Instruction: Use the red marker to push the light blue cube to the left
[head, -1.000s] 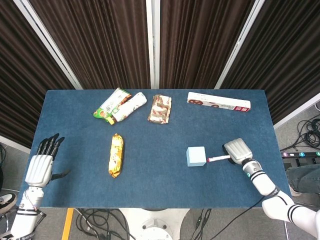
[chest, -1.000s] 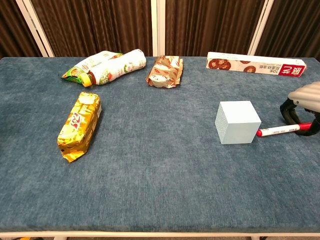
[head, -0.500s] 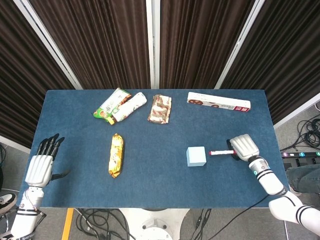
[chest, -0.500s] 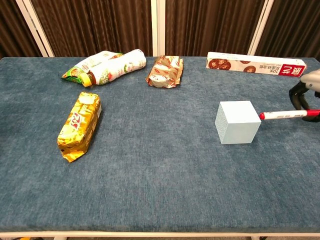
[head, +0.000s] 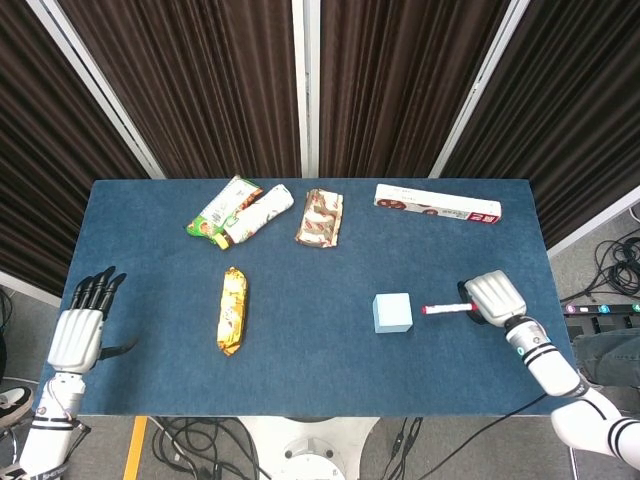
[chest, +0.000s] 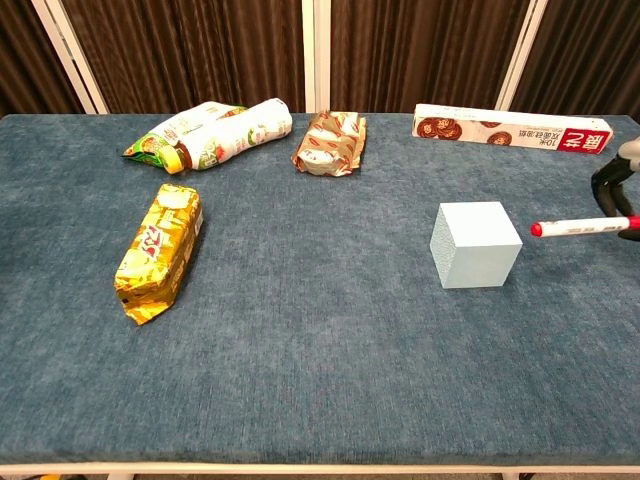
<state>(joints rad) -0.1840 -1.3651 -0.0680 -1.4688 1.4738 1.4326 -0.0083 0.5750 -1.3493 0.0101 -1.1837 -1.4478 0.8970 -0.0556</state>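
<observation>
The light blue cube (head: 393, 312) (chest: 477, 243) stands on the blue table, right of the middle. My right hand (head: 496, 298) (chest: 618, 182) grips the red marker (head: 444, 308) (chest: 582, 226), which lies level with its red tip pointing left at the cube. A small gap separates the tip from the cube's right side. In the chest view only the edge of this hand shows at the right border. My left hand (head: 80, 328) hangs open at the table's left edge, fingers spread, holding nothing.
A yellow snack pack (head: 232, 309) lies left of centre. Along the back are a green-white packet (head: 224, 206), a bottle (head: 259, 214), a brown snack bag (head: 320, 217) and a long red-white box (head: 437, 203). The table edge (head: 300, 412) runs close in front.
My right hand has drawn back to the right with the marker. The tip, which touched the cube's right side a second ago, now stands clear of it. The cube has not moved.
</observation>
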